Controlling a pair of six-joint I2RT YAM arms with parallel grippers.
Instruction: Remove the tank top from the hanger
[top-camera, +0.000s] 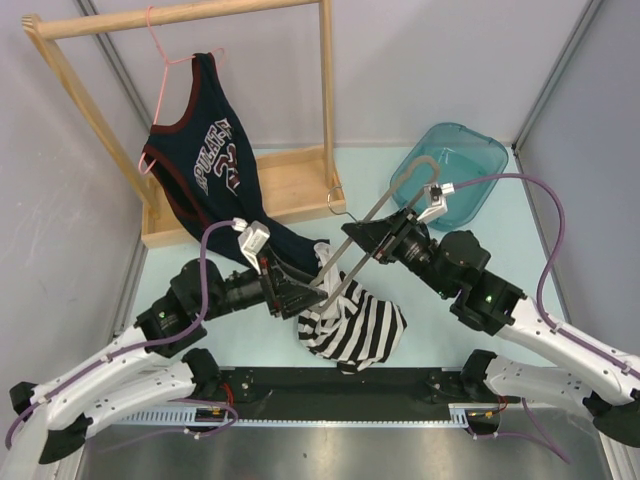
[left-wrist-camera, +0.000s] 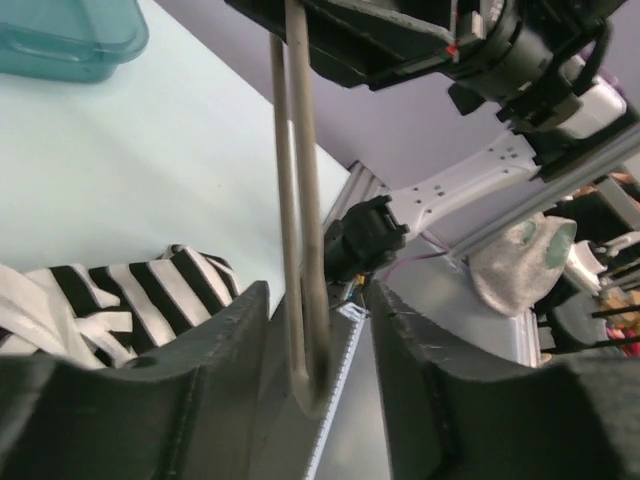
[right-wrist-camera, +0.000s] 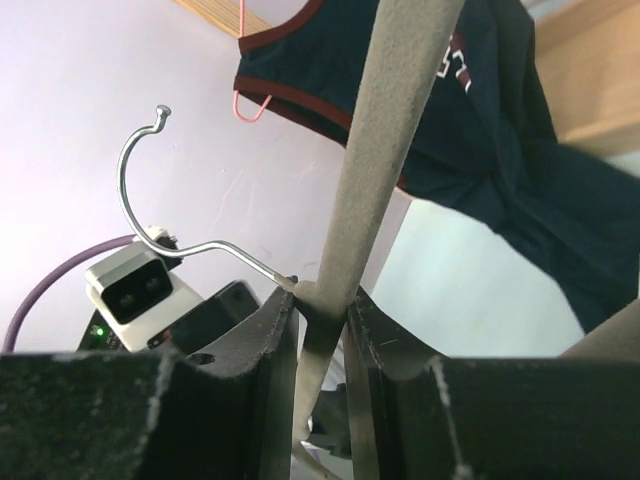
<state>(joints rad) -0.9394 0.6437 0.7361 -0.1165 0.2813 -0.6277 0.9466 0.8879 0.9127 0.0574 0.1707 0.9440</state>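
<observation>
Done: the tank top (top-camera: 360, 325) is judged largely slipped off; the hanger (left-wrist-camera: 307, 200) corner is seen bare.
Left: the hanger is to be lifted clear; a snagged strap cannot be ruled out.
Tank top: black-and-white striped, crumpled on the tabletop (top-camera: 250, 338) between the arms.
Right pincer (right-wrist-camera: 320, 310): clenched on the hanger bar.
Left pincer (left-wrist-camera: 318, 310): released, jaws astride the hanger corner.

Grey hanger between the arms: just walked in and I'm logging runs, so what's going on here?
The right gripper is clamped on the grey hanger, holding it above the table. The left gripper sits open around its lower corner. The striped tank top lies bunched on the table below; whether a strap is still caught on the hanger is unclear.
</observation>
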